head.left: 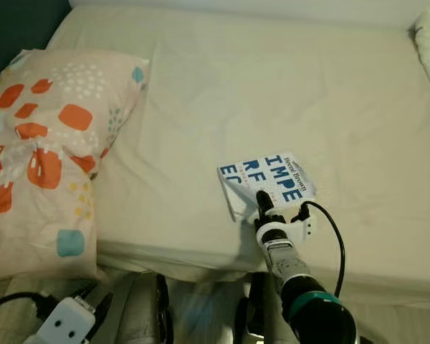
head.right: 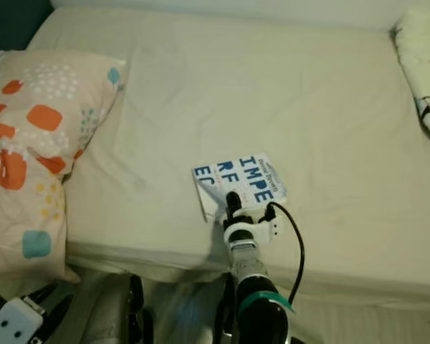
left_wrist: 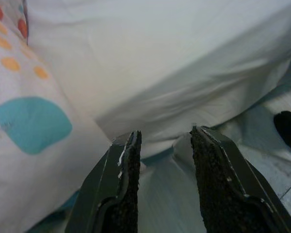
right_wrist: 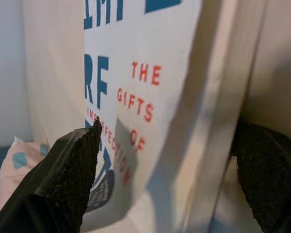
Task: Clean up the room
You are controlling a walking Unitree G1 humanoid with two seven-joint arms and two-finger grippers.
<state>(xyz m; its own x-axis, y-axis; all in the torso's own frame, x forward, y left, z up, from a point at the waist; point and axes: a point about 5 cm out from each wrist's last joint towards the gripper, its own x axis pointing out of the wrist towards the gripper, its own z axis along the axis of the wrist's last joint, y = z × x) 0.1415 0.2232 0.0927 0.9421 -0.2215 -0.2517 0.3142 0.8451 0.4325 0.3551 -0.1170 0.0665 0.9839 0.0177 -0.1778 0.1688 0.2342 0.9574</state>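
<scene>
A white book (head.left: 269, 180) with big blue letters lies near the front edge of the cream bed (head.left: 287, 86). My right gripper (head.left: 276, 204) reaches up from below the bed edge and is open around the book's near edge. In the right wrist view the book (right_wrist: 136, 97) sits between the two black fingers, one finger (right_wrist: 72, 170) over the cover and the other behind its back. The book's near corner looks slightly raised off the sheet. My left gripper (left_wrist: 166, 133) hangs open and holds nothing, low by the bed's front side next to the pillow (left_wrist: 29, 126).
A large pillow (head.left: 43, 143) with orange and teal spots lies on the left of the bed, overhanging the front edge. A patterned cushion (head.right: 423, 64) sits at the far right. The bed's front edge (head.left: 201, 261) runs just below the book.
</scene>
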